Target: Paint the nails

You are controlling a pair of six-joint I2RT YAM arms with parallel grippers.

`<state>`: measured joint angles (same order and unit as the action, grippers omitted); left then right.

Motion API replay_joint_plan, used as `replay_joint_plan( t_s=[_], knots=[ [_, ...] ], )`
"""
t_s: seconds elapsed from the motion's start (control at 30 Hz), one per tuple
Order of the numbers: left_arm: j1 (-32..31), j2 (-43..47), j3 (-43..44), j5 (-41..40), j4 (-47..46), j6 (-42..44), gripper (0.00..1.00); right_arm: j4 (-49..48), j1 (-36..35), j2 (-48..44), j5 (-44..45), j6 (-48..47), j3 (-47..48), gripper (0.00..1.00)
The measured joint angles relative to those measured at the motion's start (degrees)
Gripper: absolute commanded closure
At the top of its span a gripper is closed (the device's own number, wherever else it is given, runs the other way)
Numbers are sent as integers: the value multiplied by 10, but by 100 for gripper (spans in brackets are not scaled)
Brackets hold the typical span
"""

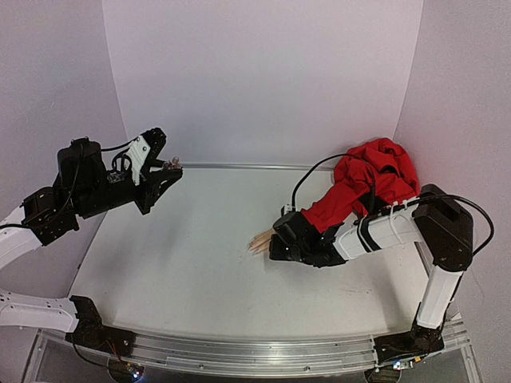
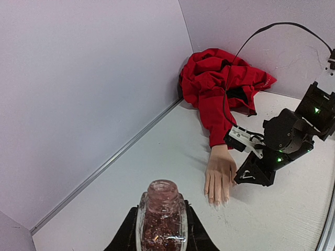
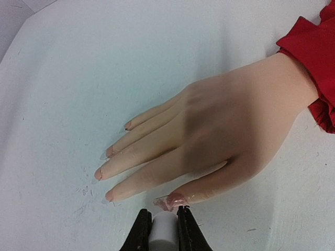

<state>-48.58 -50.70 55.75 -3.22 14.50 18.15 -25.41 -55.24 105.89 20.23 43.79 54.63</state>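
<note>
The pale mannequin hand [image 3: 220,130] lies flat on the white table, fingers spread, wearing a red sleeve [image 1: 363,183]. Its nails [image 3: 109,152] are long and clear; the thumb nail [image 3: 172,200] carries wet pinkish glitter. My right gripper [image 3: 165,230] is shut on a white cap [image 3: 165,235], whose end sits right at the thumb nail; any brush is hidden. My left gripper [image 2: 161,230] hovers at the far left [image 1: 170,166], shut on an open glass bottle [image 2: 162,214] of red glitter polish, held upright, well apart from the hand [image 2: 220,172].
The bunched red garment [image 2: 222,78] lies at the back right corner with a black cable [image 1: 307,177] running over it. White walls close in the table on three sides. The right arm [image 1: 383,231] stretches low across the table's right half.
</note>
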Motion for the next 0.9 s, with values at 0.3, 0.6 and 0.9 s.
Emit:
replay_joint_plan(
  t_s=[0.3, 0.6, 0.9],
  knots=[
    [0, 0, 0, 0, 0, 0, 100, 0, 0, -12, 7, -1, -1, 100],
    [0, 0, 0, 0, 0, 0, 100, 1, 0, -13, 24, -1, -1, 100],
    [0, 0, 0, 0, 0, 0, 100, 1, 0, -13, 30, -3, 0, 100]
  ],
)
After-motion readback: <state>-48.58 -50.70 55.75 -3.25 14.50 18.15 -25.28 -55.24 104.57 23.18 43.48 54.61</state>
